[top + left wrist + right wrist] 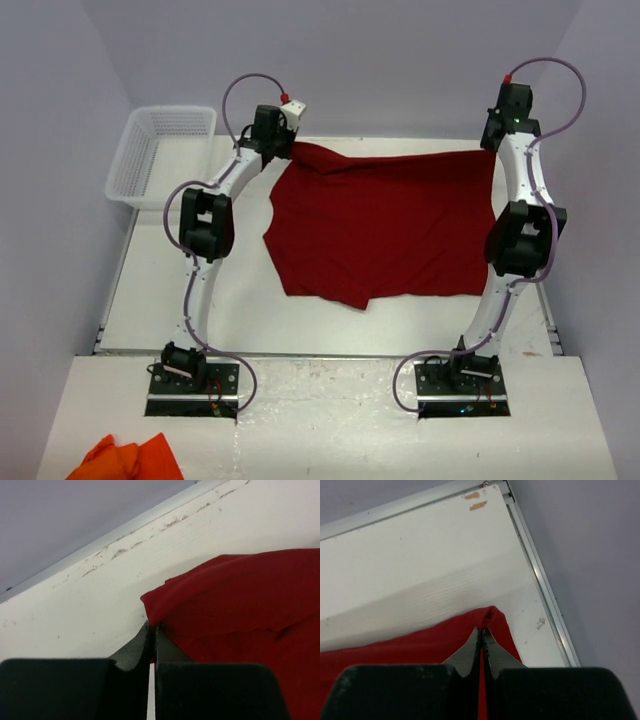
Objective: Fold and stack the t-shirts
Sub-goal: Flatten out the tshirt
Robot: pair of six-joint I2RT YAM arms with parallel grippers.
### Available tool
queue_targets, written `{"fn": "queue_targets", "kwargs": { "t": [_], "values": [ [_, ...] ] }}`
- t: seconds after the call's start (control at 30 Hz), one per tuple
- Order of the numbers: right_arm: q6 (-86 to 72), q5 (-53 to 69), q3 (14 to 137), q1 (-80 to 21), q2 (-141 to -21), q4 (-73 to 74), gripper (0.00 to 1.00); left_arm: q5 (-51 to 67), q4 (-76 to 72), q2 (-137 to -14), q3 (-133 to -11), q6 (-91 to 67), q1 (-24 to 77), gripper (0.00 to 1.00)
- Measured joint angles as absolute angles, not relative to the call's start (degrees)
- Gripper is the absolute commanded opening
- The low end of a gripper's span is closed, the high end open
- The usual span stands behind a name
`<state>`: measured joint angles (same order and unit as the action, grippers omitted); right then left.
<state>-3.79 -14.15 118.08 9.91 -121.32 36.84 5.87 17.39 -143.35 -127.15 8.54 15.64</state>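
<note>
Two arms reach to the far side of a white table (160, 290), where one dark red t-shirt (385, 225) lies spread flat, its body running back from both grippers toward the arm bases. A white mesh basket (140, 165) sits well out to the left of the left gripper. An orange cloth (125, 460) lies behind the left base, cut off by the bottom edge of the frame.

The left gripper (152, 630) has its jaws pressed together, with the shirt's far left corner drawn to a point at the tips. It appears to nip that edge, though its wrist view shows cloth only at the very tip. The right gripper (481, 631) is pinched on the far right corner, with red fabric showing between its jaws.

The shirt's long axis runs from one gripper to the other, so the far edge is strung between them and neither arm is nearer. The free near hem lies below both grippers on the base side, rumpled at the middle. Any fold would likely carry the held edge back that way.

No neck opening, label or clear sleeve can be made out, so which end of the shirt is held cannot be told. No second shirt is in sight.
</note>
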Motion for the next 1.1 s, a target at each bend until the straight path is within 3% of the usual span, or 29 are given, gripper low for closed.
{"fn": "queue_targets", "kwargs": {
  "t": [0.17, 0.33, 0.67, 0.83, 0.97, 1.1],
  "values": [
    [-3.9, -13.8, 119.5, 9.1, -121.3, 35.6, 0.0, 7.0, 14.5, -139.3, -124.0, 7.0, 15.9, 0.0],
    [-3.5, -14.5, 115.7, 5.6, -114.0, 37.2, 0.0, 5.6, 15.9, -124.5, -115.5, 6.6, 17.5, 0.0],
    [-0.2, -18.3, 123.3, -17.0, -77.5, 41.3, 0.0, -1.3, 18.8, -80.5, -117.8, 8.2, 32.7, 0.0],
    [0.2, -20.2, 129.8, -22.6, -60.8, 42.6, 0.0, -2.3, 16.8, -61.6, -117.7, 6.0, 32.2, 0.0],
    [0.6, -22.7, 132.0, -23.0, -56.3, 42.3, 0.0, -2.3, 15.5, -58.6, -121.3, 5.4, 32.3, 0.0],
    [2.0, -27.1, 129.4, -23.2, -60.0, 42.7, 0.0, -5.1, 16.6, -67.0, -126.6, 6.0, 32.3, 0.0]
  ]
}}
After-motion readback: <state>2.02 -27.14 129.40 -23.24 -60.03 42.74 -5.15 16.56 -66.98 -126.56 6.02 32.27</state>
